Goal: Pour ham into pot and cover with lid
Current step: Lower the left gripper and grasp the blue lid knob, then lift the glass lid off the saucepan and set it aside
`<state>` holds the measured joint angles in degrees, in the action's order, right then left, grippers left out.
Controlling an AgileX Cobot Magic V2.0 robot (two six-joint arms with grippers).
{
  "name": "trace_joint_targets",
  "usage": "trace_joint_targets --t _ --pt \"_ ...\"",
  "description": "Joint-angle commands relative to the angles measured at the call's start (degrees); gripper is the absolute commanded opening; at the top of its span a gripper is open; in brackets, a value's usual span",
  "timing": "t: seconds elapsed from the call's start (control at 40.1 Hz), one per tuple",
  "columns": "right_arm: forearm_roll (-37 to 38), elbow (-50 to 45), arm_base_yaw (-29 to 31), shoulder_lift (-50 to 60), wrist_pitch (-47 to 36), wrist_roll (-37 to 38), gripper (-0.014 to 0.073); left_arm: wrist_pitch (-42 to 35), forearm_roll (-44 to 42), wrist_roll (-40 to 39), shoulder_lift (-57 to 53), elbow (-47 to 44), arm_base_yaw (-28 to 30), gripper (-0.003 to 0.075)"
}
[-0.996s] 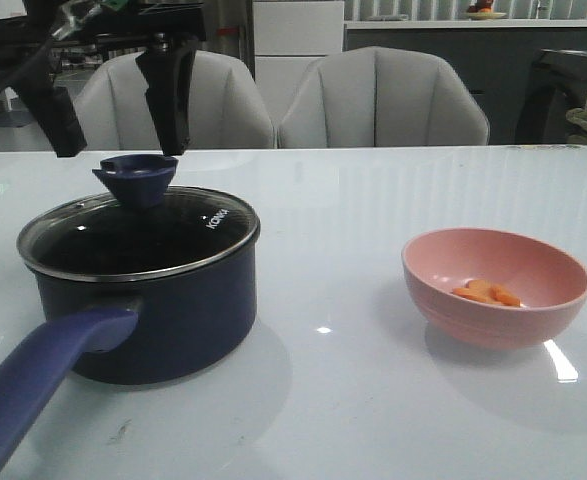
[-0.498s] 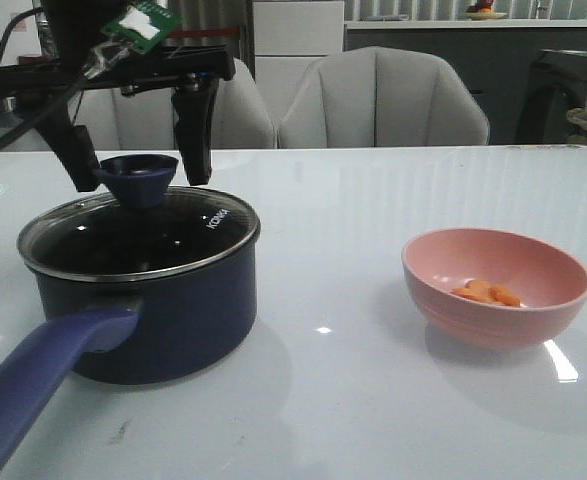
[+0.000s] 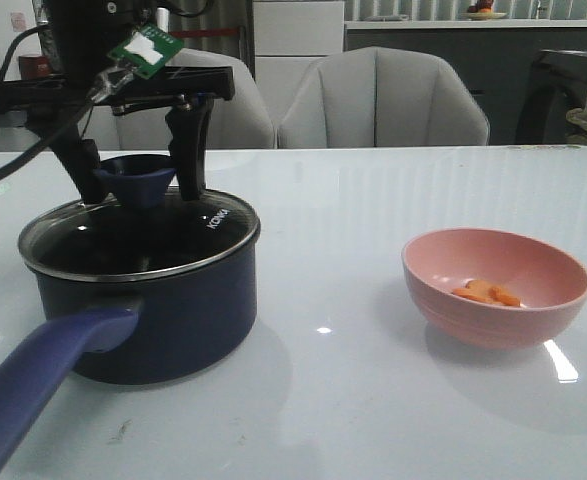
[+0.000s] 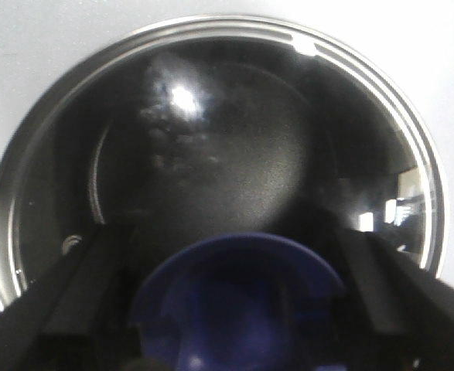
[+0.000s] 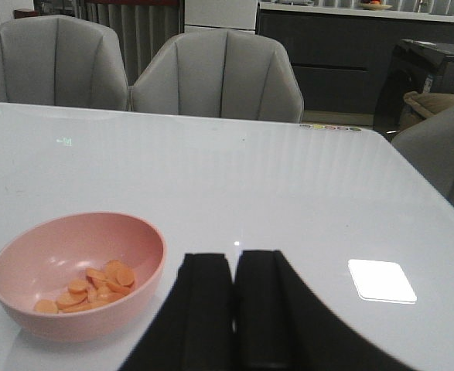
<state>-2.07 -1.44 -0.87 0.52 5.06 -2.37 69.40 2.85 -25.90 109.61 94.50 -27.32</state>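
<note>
The dark blue pot [image 3: 163,310] stands on the left of the table, its long handle [image 3: 43,380] pointing toward the front. The glass lid [image 3: 178,235] lies on it. My left gripper [image 3: 138,190] hangs open over the lid, one finger on each side of the blue knob [image 3: 135,178] and not pressing it. From the left wrist, the knob [image 4: 238,294] sits between the dark fingers [image 4: 80,309], with the lid's steel rim [image 4: 10,193] around it. The ham [image 3: 488,293] lies in the pink bowl [image 3: 495,285] on the right. My right gripper [image 5: 234,267] is shut and empty beside the bowl [image 5: 80,309]; the ham [image 5: 87,286] shows inside.
Grey chairs [image 3: 383,100] stand behind the table's far edge. A dark cabinet [image 5: 435,73] and another seat are off the table's right side. White glossy table [image 3: 373,200] lies between pot and bowl.
My left gripper has come down from above the lid until its open fingers straddle the knob. Pot, lid and bowl have stayed where they were.
</note>
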Motion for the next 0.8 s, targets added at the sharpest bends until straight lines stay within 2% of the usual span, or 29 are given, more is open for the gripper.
trace_joint_targets --t 0.0,0.498,0.772 --pt "0.7 -0.6 0.4 1.2 -4.3 -0.2 0.0141 0.9 1.6 -0.9 -1.6 1.2 -0.4 0.041" --pt "0.7 -0.6 0.4 1.2 -4.3 -0.2 0.0141 2.8 1.6 -0.9 -1.6 1.2 -0.4 0.0177" --pt "0.7 -0.6 0.4 1.2 -4.3 -0.2 0.0141 4.4 1.1 -0.9 -1.7 4.0 -0.4 0.0113"
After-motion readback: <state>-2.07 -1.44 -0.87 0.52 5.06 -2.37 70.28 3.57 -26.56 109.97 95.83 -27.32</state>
